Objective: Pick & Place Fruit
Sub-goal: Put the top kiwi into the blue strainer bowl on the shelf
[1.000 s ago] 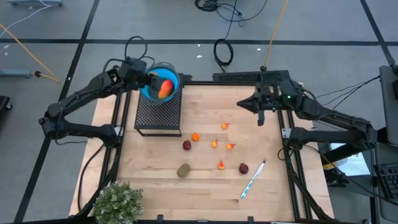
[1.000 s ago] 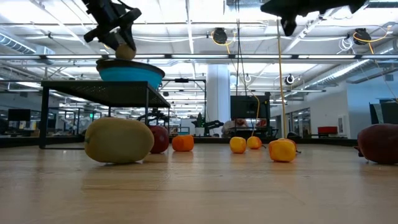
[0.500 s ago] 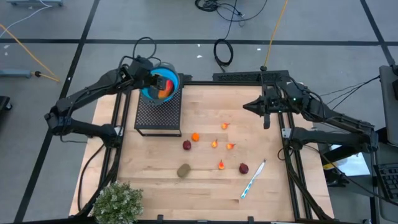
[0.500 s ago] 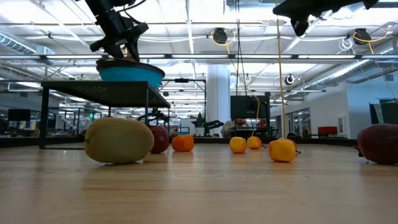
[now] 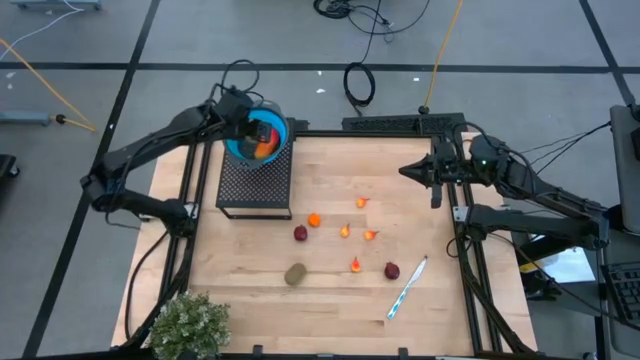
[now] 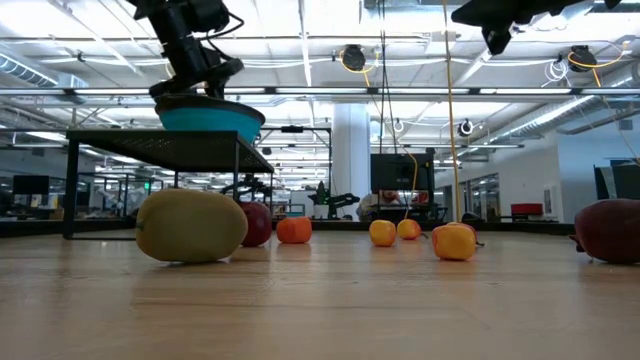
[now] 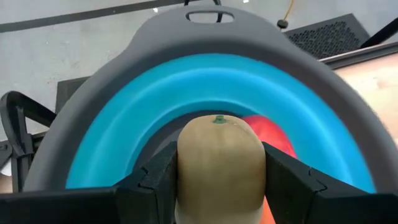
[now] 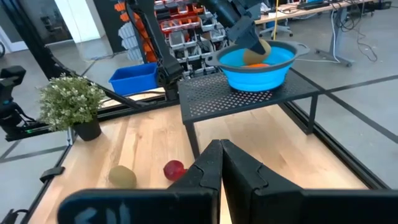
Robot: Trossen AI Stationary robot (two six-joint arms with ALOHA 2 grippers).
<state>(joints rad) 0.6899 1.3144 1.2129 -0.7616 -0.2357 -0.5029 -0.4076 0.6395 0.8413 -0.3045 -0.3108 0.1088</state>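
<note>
I note the left gripper [image 7: 219,186] has lowered into the blue bowl [image 7: 124,143], jaws clamped on a tan oval fruit [image 7: 219,158]; release is due.

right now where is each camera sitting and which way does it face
High view: above the table, looking straight down; both arms show.
Low view: at tabletop height, looking level past a brown-green fruit; the arms enter from above.
Left wrist view: on the left arm, looking into the blue bowl; the left gripper grips a tan fruit.
Right wrist view: on the right arm, over the shut right gripper, facing the bowl.
Shared: all four show the bowl.
</note>
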